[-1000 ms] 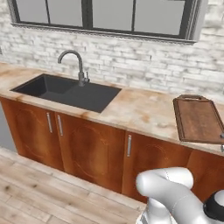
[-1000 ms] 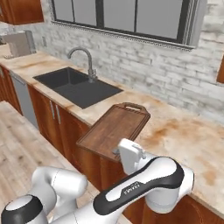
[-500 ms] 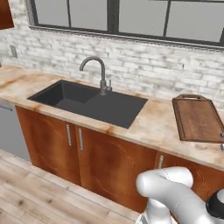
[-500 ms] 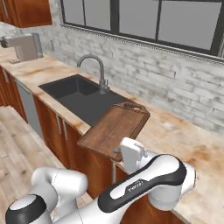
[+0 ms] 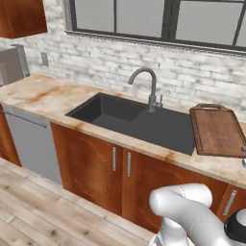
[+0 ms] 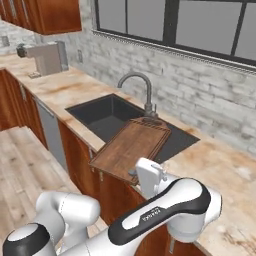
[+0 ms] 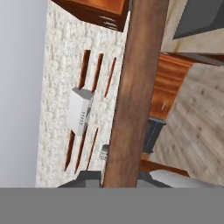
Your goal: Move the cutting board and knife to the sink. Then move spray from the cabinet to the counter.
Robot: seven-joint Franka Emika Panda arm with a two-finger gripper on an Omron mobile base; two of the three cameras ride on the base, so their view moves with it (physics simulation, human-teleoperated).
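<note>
- Right now the cutting board is up in the air, flat, with its handle loop pointing at the faucet.
- From the right base view, the far end of the board hangs over the right part of the sink, and the near end sticks out past the front edge of the counter.
- The gripper is at the near edge of the board, closed tight on it.
- From the hand view, the board looks like a long brown strip running up from between the finger tips.
- From the left base view, the board sits to the right of the sink, above the counter.
- A grey machine stands on the counter far to the left, well apart from the sink.
- A reddish-brown wall cabinet hangs above that machine.
</note>
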